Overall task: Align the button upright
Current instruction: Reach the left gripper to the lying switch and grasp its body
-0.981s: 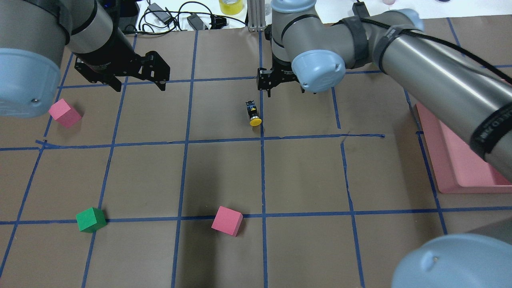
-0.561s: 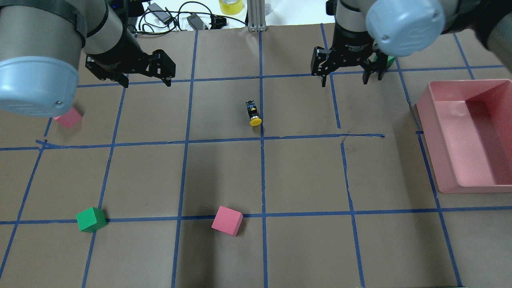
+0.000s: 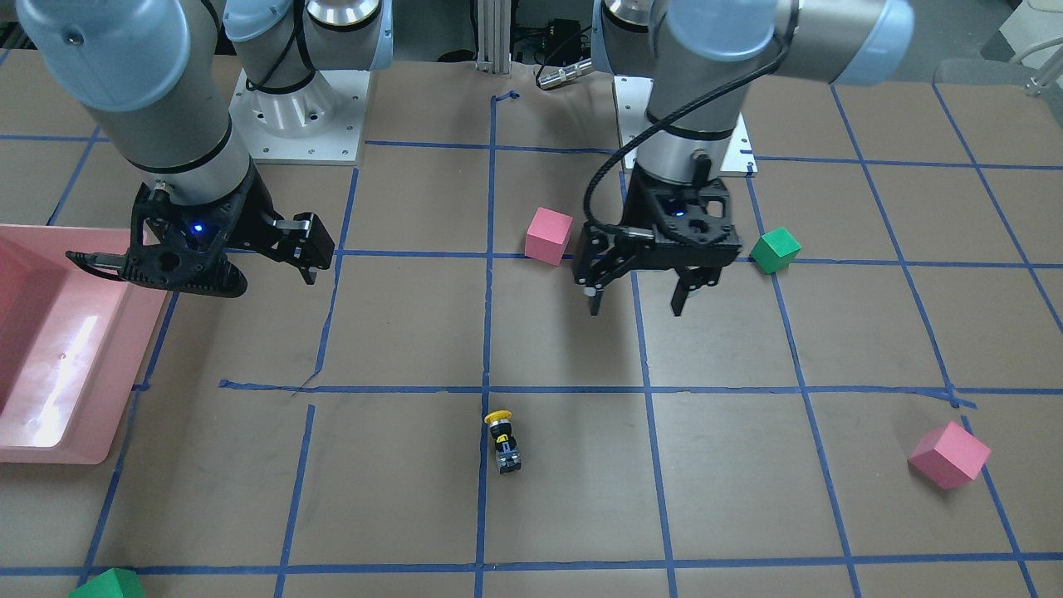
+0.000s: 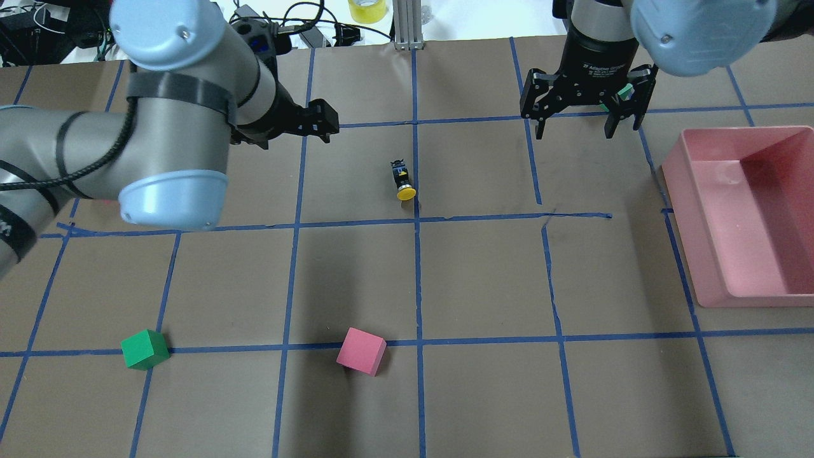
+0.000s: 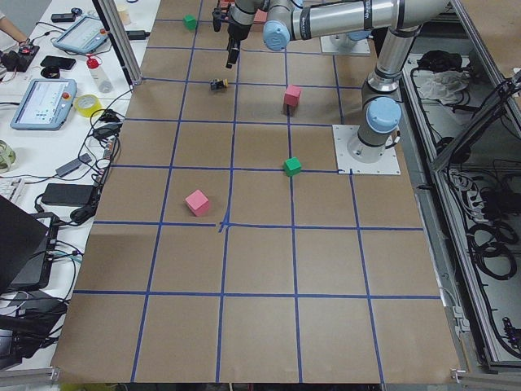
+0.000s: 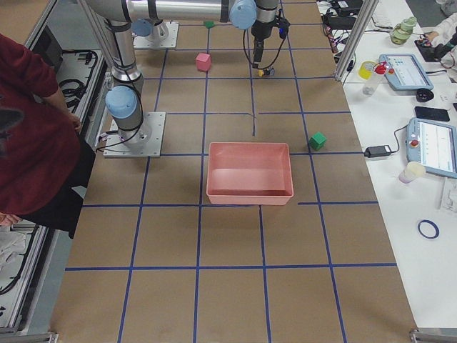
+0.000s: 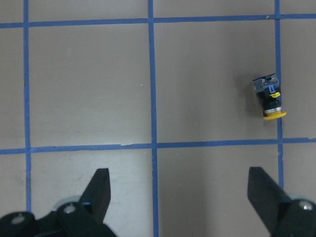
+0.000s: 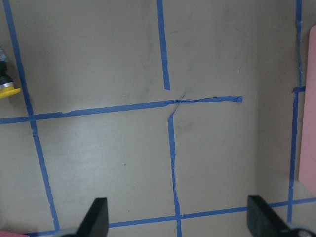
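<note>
The button (image 4: 402,180) lies on its side on the brown paper near the table's middle, its yellow cap toward the robot. It also shows in the front view (image 3: 502,440), the left wrist view (image 7: 268,96) and at the left edge of the right wrist view (image 8: 5,81). My left gripper (image 4: 305,127) (image 3: 635,299) (image 7: 178,182) is open and empty, above the table to the button's left in the overhead view. My right gripper (image 4: 574,130) (image 8: 177,207) is open and empty, far off to the button's right.
A pink tray (image 4: 699,254) stands at the right edge. A green cube (image 4: 145,348) and a pink cube (image 4: 361,350) lie near the robot. A second green cube (image 4: 623,94) shows behind the right gripper, and a second pink cube (image 3: 948,454) is hidden under the left arm. Cables lie at the far edge.
My right gripper has pulled away from beside the button, far to the right. My left arm has swung in toward the middle and now covers the far pink cube. The button has not moved.
</note>
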You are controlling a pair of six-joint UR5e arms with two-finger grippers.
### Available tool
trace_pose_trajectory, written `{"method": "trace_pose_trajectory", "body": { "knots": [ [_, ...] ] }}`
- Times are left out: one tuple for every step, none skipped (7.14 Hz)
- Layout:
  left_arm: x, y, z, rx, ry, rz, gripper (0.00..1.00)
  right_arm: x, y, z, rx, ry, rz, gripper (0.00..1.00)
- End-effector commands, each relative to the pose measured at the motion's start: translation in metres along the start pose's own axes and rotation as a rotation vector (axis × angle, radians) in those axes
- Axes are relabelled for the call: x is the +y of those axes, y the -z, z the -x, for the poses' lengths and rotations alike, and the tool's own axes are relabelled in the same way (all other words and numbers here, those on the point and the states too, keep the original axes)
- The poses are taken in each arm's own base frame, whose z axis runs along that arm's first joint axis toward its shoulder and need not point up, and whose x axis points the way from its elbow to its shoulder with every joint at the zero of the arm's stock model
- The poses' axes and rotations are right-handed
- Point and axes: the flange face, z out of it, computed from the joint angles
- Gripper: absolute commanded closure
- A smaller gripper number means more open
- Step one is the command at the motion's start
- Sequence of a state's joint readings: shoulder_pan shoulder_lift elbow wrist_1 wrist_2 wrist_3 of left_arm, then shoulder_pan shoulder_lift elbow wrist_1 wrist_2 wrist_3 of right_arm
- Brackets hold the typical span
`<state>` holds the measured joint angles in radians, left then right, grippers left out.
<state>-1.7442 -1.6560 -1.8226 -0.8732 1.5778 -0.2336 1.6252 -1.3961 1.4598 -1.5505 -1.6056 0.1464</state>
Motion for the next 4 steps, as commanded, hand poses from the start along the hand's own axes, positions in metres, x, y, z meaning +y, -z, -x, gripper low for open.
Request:
{"method": "trace_pose_trajectory", "body": {
  "knots": [
    [0.04, -0.052, -0.038, 0.048, 0.052, -0.072, 0.0, 0.002, 0.0, 0.002, -0.014, 0.011, 0.008, 0.0],
    [0.056, -0.076, -0.046, 0.011, 0.029, -0.118, 0.0, 0.002, -0.001, 0.002, -0.014, 0.012, 0.01, 0.0],
    [0.065, -0.101, -0.059, -0.014, 0.019, -0.17, 0.0, 0.001, -0.001, 0.003, -0.027, 0.012, 0.01, 0.0],
    [0.066, -0.125, -0.065, -0.002, 0.052, -0.222, 0.0, 0.001, -0.001, 0.002, -0.019, 0.014, 0.008, 0.0]
  ]
}}
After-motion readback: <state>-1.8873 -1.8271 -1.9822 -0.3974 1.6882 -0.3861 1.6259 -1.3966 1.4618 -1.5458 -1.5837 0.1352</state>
